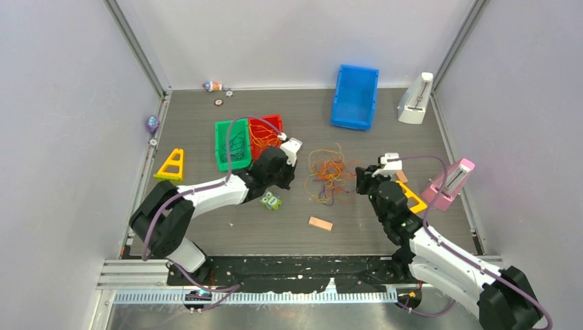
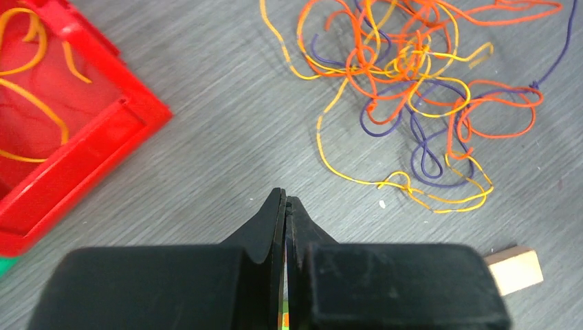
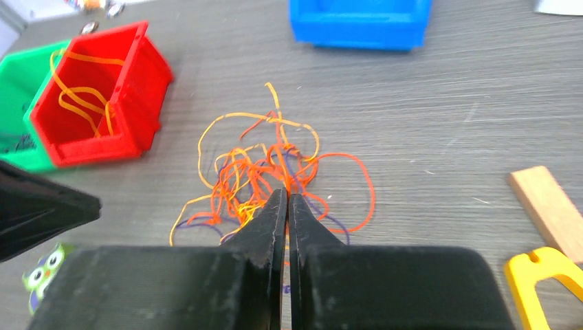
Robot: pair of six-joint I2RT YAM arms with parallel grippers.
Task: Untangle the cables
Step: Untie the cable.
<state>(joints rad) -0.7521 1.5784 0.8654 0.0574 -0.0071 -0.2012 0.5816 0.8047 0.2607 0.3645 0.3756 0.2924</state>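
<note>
Jaws of left gripper [image 2: 284, 201] and right gripper [image 3: 287, 201] pressed together, the left empty, the right holding a cable strand; grabbing several cables [image 1: 330, 173] at once risks tightening knots.

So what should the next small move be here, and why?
Probably open the left gripper and ease it forward onto the loose yellow strand trailing from the cables. Its jaws are shut on nothing, short of the pile, and that strand lies nearest, clear of the knot. The right gripper, shut on a strand, sits at the pile's edge.
</note>
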